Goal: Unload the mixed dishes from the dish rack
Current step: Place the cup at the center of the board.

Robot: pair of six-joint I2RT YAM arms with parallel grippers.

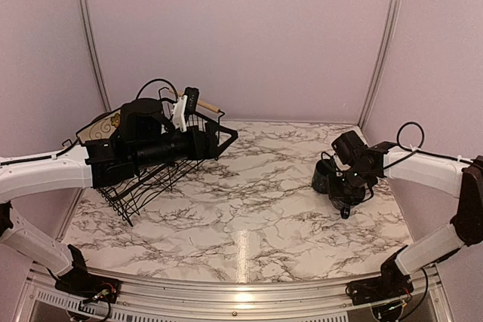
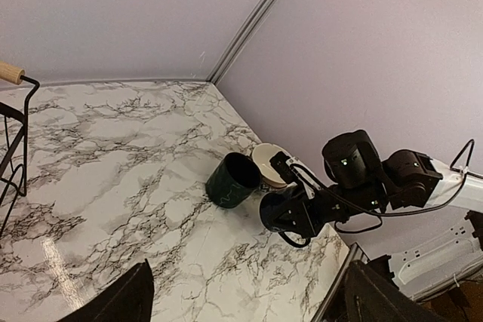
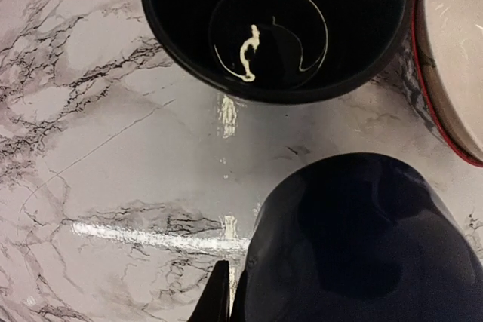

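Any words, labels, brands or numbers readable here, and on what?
None readable.
The dish rack, the bowl and the nearer mug show no lettering.
The pale squiggle inside the other mug is a glaze mark or glint, not text.
The plate at the rack shows only a pattern.

A glossy, smooth, marble-patterned finish is seen on the tabletop (image 1: pixel 256 209), with light reflected in bright streaks. The dish rack (image 1: pixel 132 201) is made of thin black wire, matt in look, with a handle (image 1: pixel 209 105) of pale bare wood. A shiny dark glaze is shown on the upper mug (image 3: pixel 272 28) and the lower mug (image 3: pixel 355 246). The bowl (image 3: pixel 453 50) at the right edge is glazed cream with a red rim.
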